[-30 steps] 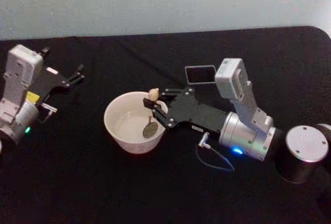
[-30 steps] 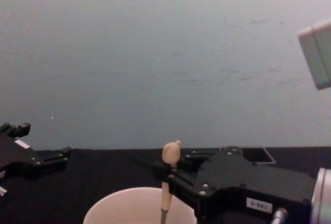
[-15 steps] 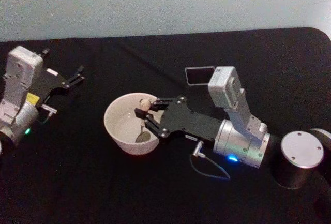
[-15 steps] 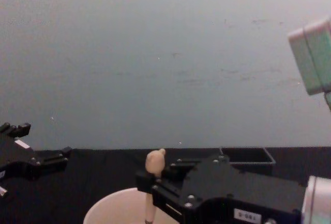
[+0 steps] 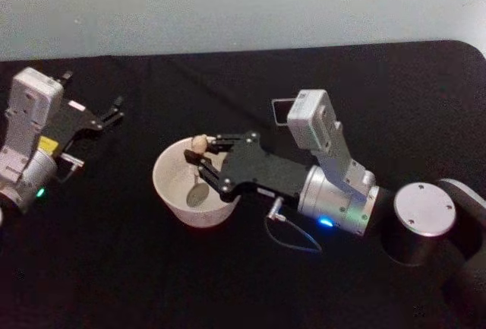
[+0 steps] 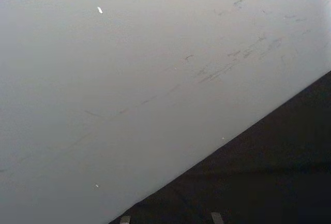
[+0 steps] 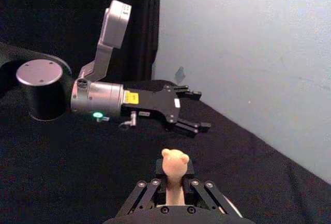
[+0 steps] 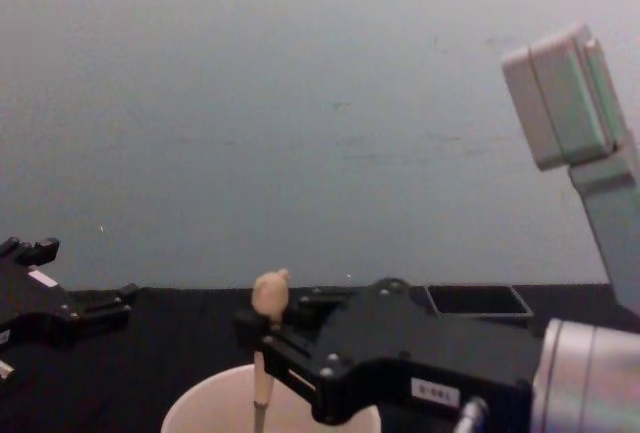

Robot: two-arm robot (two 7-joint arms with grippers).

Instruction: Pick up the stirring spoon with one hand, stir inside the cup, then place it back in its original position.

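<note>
Spoon point(image 5: 199, 144), thin, pale beige, bear-head knob, stands upright inside one wide cream-pink cup point(image 5: 186, 211) at frame centre, clamped by the black right tool point(image 5: 205, 163). One dark grey square holder point(image 5: 281, 110) sits behind, partly hidden. Left tool point(image 5: 93, 92), upper left of the black desk point(image 5: 152, 283), gapes empty.

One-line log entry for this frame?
phase: stir | right gripper: shut on stirring spoon, tip in cup | left gripper: parked left, open

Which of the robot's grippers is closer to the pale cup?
Right. The right gripper is over the cup, shut on the stirring spoon that dips into it; the left gripper rests open, well off to the cup's left.
</note>
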